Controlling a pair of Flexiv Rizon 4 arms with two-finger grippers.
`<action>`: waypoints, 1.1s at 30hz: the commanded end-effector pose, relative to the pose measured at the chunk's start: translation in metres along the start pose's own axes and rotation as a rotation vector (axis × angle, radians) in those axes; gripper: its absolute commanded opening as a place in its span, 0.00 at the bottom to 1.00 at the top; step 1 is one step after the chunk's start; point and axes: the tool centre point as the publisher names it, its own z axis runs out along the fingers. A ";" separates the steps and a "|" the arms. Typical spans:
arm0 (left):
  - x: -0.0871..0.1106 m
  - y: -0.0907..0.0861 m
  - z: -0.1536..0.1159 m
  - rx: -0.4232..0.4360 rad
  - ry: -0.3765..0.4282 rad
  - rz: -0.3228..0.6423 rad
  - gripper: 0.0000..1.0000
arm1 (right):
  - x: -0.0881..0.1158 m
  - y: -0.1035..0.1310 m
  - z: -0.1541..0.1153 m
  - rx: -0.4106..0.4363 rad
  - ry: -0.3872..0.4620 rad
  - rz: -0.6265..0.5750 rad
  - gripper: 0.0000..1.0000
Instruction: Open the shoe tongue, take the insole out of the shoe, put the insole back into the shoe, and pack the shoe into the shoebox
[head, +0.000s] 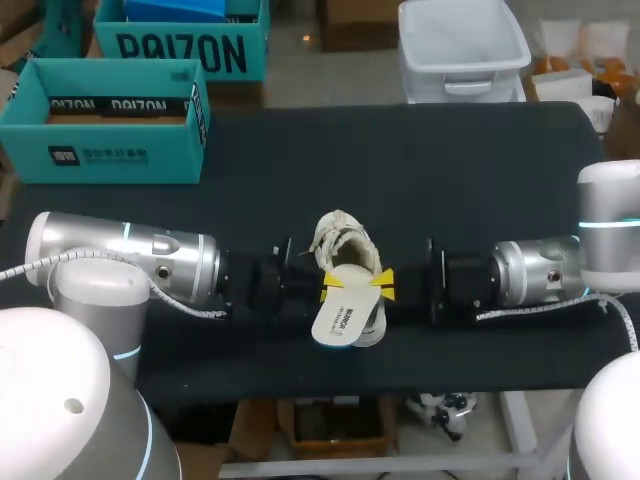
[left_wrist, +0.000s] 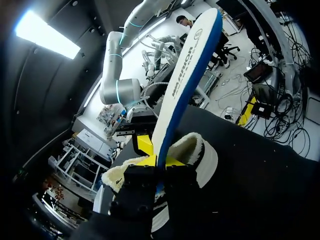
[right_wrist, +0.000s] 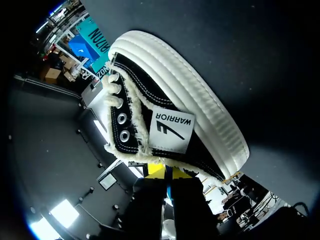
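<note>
The white foam insole with a blue edge (head: 343, 318) stands half out of the black-and-white fleece-lined shoe (head: 342, 245), near the front middle of the black bench (head: 450, 160). It looks light and bendy, best pinched flat near its free end. The left claw (head: 331, 290) is closed narrowly on its edge. The right claw (head: 385, 284) appears nipped onto the insole's other edge. The teal cardboard shoebox (head: 105, 150) sits well apart at the far left. There is room to move between, but the near edge is close.
</note>
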 end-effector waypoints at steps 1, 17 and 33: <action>-0.001 0.007 0.011 -0.002 0.003 -0.007 0.00 | 0.000 0.002 0.005 0.016 0.000 0.000 0.00; -0.003 0.001 0.005 -0.009 -0.020 -0.015 0.00 | 0.011 -0.031 0.008 -0.045 -0.070 -0.042 0.38; -0.001 -0.020 -0.005 0.015 -0.035 0.006 0.78 | 0.001 -0.032 0.012 -0.010 -0.080 -0.032 0.00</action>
